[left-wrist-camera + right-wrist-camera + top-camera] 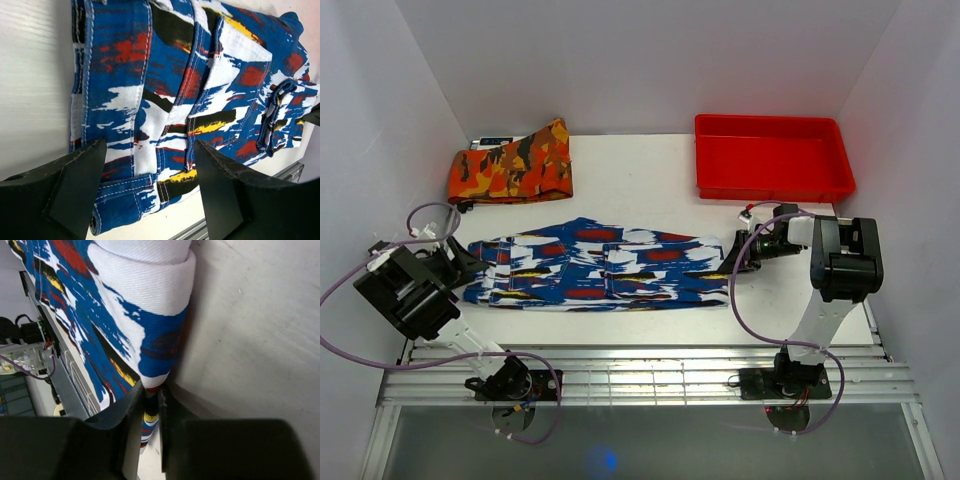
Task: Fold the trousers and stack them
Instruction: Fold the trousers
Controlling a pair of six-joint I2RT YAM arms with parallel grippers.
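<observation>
Right gripper (151, 400) pinching the trousers (600, 265) at one end.
I see my left gripper (150, 145) spread wide over the other end; red tray (775, 188) behind, folded orange camouflage garment (510, 168) far left.

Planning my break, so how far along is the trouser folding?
Done: the trousers lie stretched out flat across the table; a folded orange camouflage garment sits at the far left. In hand: the right gripper pinches their right end, and the left gripper is open at the waistband end. Left: the crosswise folds and the stacking.
</observation>
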